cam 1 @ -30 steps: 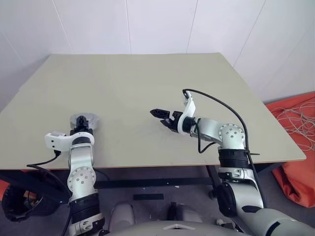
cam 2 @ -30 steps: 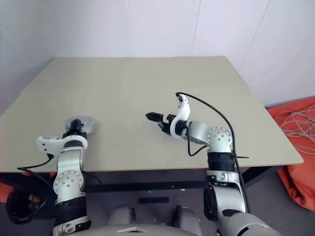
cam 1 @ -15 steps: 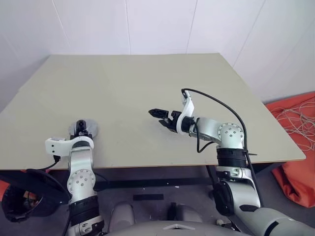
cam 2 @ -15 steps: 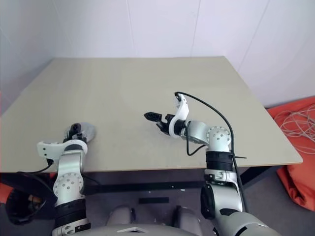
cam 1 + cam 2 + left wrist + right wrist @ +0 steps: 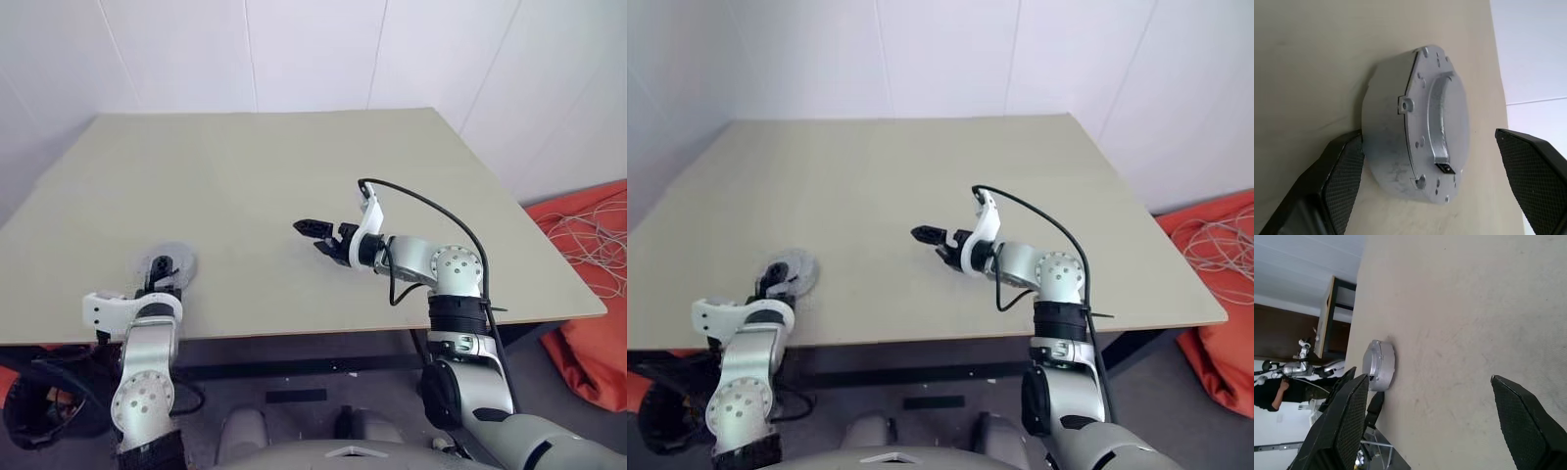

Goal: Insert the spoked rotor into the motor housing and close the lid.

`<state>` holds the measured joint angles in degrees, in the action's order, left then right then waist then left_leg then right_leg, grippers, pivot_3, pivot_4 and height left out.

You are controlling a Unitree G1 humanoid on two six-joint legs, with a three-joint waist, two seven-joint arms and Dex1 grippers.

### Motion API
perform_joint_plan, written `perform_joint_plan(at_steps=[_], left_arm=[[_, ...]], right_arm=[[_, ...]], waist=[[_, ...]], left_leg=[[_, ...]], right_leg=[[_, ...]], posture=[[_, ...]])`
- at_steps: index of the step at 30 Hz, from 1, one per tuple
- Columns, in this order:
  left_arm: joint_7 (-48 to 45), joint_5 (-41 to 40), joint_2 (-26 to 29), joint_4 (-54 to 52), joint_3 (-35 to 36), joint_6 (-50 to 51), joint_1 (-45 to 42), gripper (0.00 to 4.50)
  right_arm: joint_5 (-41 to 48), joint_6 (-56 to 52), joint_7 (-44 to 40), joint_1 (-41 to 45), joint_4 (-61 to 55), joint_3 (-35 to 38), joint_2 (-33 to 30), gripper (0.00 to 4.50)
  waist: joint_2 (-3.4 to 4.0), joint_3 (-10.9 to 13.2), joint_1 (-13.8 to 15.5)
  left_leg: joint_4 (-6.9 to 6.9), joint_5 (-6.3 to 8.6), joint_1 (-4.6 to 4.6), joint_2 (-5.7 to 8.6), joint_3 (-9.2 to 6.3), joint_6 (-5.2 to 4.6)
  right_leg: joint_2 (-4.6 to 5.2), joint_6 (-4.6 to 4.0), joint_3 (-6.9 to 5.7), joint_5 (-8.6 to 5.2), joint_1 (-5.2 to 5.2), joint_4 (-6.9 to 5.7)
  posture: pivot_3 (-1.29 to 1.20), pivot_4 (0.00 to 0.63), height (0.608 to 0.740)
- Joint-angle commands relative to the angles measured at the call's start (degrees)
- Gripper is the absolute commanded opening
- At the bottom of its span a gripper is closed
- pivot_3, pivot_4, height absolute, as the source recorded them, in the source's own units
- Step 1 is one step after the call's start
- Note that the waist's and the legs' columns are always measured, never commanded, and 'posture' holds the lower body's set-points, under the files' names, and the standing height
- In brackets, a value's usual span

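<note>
Release done: left gripper (image 5: 159, 282) has gone from closing on the motor housing (image 5: 1396, 142) to wide open, and has backed off toward the near edge of the table (image 5: 294, 166). Housing has moved nearer that edge too, now resting on its own just past the fingertips. From the wrist it sits between the two fingers (image 5: 1342, 171), much closer to one pad than the other; can't tell if that pad is touching its side wall, the other is well apart. Nothing held.

Lid (image 5: 1442, 122) sits on the housing, looks flush all round, with its raised bridge facing up. Spoked rotor isn't visible; I'd guess it's inside under the lid, can't confirm.

Right gripper (image 5: 312, 235) unchanged: spread wide and empty, hovering over mid-table, housing well off beyond its tips.

My read is the assembly is closed and the task is done or nearly so. Only open question is lid seating.
</note>
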<state>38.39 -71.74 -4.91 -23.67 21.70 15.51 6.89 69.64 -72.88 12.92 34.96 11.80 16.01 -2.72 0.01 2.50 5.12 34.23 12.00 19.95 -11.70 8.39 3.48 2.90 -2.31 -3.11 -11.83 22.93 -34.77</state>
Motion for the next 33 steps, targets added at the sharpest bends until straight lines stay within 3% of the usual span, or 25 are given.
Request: perform_joint_plan(at_steps=[1, 4, 7, 11, 16, 23, 26, 33], left_arm=[[5.18, -3.52, 0.64, -1.50, -0.20, 4.64, 4.94, 4.47], [5.12, -8.53, 3.69, -4.11, -1.21, 8.65, 7.13, 4.47], [-1.96, -12.96, 9.93, -7.72, -4.26, 13.87, 6.82, 4.47], [-16.05, -6.87, 18.44, -10.16, -8.71, 16.99, 4.10, 4.47], [-29.42, 10.09, 23.73, -7.57, -13.31, 12.75, 2.86, 4.47], [-39.40, 45.31, 25.85, 1.26, -23.45, -6.47, 4.11, 4.47], [-40.49, 52.62, 23.77, 6.65, -24.04, -13.57, 4.12, 4.47], [-43.86, 58.41, 20.79, 11.16, -22.31, -21.17, 3.46, 4.47]], right_arm=[[-0.18, -0.76, -0.42, 1.64, -0.51, 0.64, 0.03, 4.50], [-0.97, -1.52, -0.94, 1.80, -0.69, 0.40, -0.34, 4.50], [-3.11, -2.27, -3.12, 1.52, -2.34, -1.03, -1.94, 4.50], [-11.14, 2.25, -10.70, -1.85, -10.33, -8.39, -7.50, 4.50], [-24.78, 16.36, -20.87, -9.11, -21.11, -18.55, -14.35, 4.50], [-51.44, 45.74, -26.29, -19.42, -24.03, -29.07, -22.06, 4.50], [-53.88, 51.07, -27.56, -21.81, -21.70, -27.82, -21.10, 4.50], [-57.58, 58.78, -26.35, -24.50, -18.98, -22.99, -17.33, 4.50]], waist=[[0.09, -0.10, -0.05], [0.20, -0.25, -0.06], [0.20, -0.29, 0.18], [0.06, -0.25, 0.92], [-0.06, -0.32, 0.56], [-0.08, -0.31, 0.38], [-0.09, -0.31, 0.23], [-0.09, -0.31, -0.26]], left_leg=[[0.00, 0.00, -0.01, 0.00, 0.00, 0.00], [0.00, 0.00, -0.02, 0.05, 0.02, -0.01], [0.03, 0.00, -0.01, 0.14, 0.02, -0.01], [0.11, -0.11, 0.08, 0.03, 0.04, 0.17], [0.10, -0.10, 0.10, -0.02, 0.06, 0.14], [0.06, -0.03, 0.13, -0.05, 0.08, 0.01], [0.06, 0.03, 0.13, 0.00, 0.09, -0.10], [0.07, 0.17, 0.04, 0.00, 0.11, -0.34]], right_leg=[[0.00, -0.03, 0.00, -0.02, 0.00, 0.00], [0.00, -0.16, 0.00, -0.11, -0.01, 0.02], [-0.01, -0.16, 0.00, -0.12, -0.01, 0.03], [-0.02, -0.07, -0.06, -0.08, 0.05, 0.08], [0.08, 0.06, -0.03, -0.05, -0.21, 0.18], [0.07, 0.06, -0.04, -0.07, -0.14, 0.26], [0.20, 0.07, -0.04, -0.08, -0.16, 0.31], [0.23, 0.04, -0.04, -0.09, -0.21, 0.24]], posture=[[0.00, 0.000, 0.740], [0.00, 0.000, 0.740], [0.00, 0.000, 0.740], [0.00, 0.000, 0.740], [0.00, 0.000, 0.740], [0.00, 0.000, 0.740], [0.00, 0.000, 0.740], [0.00, 0.000, 0.740]])
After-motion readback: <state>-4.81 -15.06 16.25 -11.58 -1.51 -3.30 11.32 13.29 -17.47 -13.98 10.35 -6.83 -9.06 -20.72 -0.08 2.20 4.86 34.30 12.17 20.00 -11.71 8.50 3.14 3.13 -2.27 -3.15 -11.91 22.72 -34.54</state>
